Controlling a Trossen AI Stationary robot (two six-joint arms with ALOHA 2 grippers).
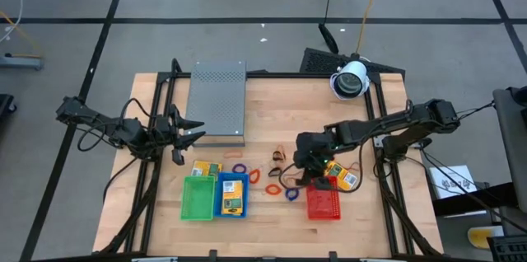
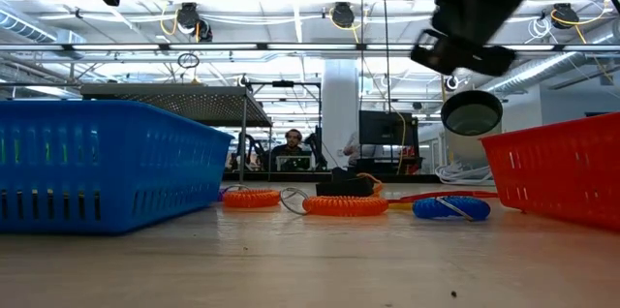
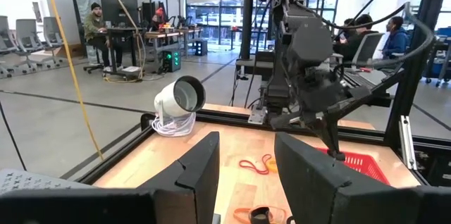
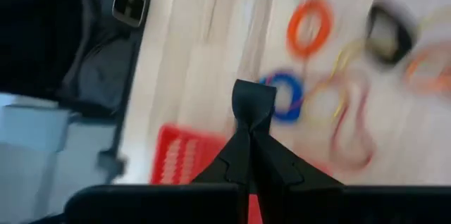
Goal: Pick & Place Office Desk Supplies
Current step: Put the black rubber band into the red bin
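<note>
Open robotics lab or workshop: polished grey concrete floor with black tape lines (image 1: 107, 21), people seated at monitor-laden workstations (image 3: 106, 23), ceiling strip lights and hanging cables, black aluminium-framed wooden desk (image 1: 272, 101).

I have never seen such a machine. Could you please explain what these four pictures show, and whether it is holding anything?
It is a robot with two dark arms at a wooden table. One picture looks down from above, one looks level across the tabletop, and two come from cameras on the arms' wrists.

On the table lie a green basket, a blue basket, a red basket, a grey perforated box, yellow packets and small coloured rubber loops.

The left gripper waits beside the grey box, fingers open and empty. The right gripper is above the table by the red basket, near the loops. Its fingers are pressed together, and I can see nothing between them.
</note>
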